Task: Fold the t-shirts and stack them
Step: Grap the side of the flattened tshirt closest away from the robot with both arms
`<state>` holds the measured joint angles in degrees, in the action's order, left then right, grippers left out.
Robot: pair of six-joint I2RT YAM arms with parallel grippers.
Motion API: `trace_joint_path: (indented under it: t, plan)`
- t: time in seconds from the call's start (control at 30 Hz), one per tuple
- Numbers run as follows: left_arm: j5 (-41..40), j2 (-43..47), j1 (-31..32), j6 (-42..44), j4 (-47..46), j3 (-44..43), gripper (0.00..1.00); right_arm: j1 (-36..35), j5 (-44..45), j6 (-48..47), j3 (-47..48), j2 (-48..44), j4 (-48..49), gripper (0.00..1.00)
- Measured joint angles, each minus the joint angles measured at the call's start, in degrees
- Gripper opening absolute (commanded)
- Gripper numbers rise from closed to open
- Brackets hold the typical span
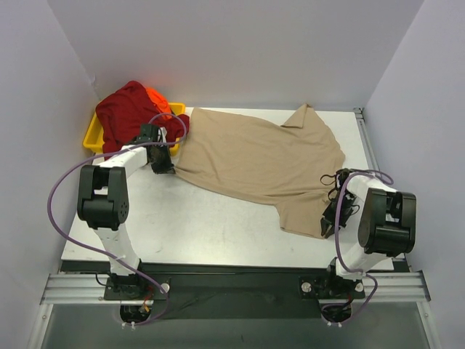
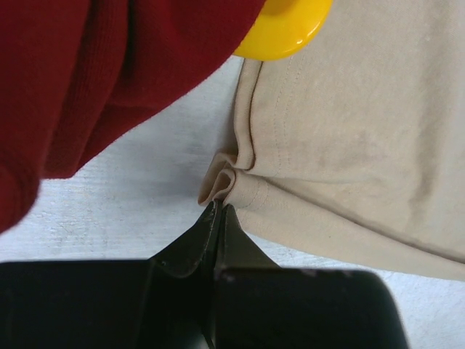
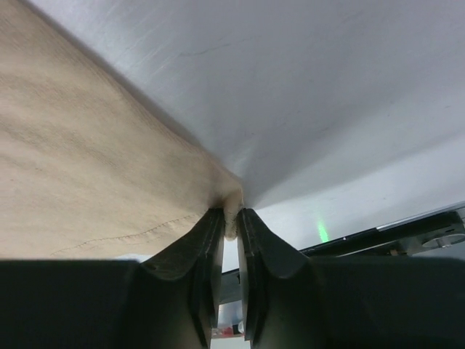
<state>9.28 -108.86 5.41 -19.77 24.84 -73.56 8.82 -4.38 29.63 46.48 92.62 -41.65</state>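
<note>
The tan t-shirt [image 1: 261, 160] lies spread flat across the middle of the table. My left gripper [image 1: 161, 166] is at its left corner, shut on a bunched bit of the hem [image 2: 221, 182]. My right gripper [image 1: 330, 218] is at the shirt's near right corner, its jaws closed on a small pinch of the tan edge [image 3: 231, 211]. The dark red t-shirt [image 1: 127, 113] is heaped over the yellow tray, and the orange t-shirt [image 1: 157, 96] peeks out behind it. In the left wrist view the red cloth [image 2: 94, 73] hangs at the upper left.
The yellow tray [image 1: 93, 138] stands at the back left corner, its rim [image 2: 287, 33] just beyond the left gripper. White walls close the table on three sides. The table's front edge lies close to the right gripper.
</note>
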Motion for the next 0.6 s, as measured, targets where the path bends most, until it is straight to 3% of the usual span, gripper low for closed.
trace_joint_path:
  t: [0.17, 0.37, 0.6]
  plan:
    - [0.0, 0.3, 0.0, 0.0, 0.0, 0.0, 0.0, -0.3, -0.1, 0.0, 0.0, -0.2, -0.2, 0.0]
    - [-0.1, 1.9, 0.0, -0.1, 0.3, 0.9, 0.0, -1.0, 0.3, -0.3, 0.5, -3.0, -3.7, 0.0]
    - [-0.7, 7.0, 0.0, -1.3, 2.0, 5.3, 0.0, -2.9, 0.6, -0.3, 2.8, -12.9, -12.3, 0.0]
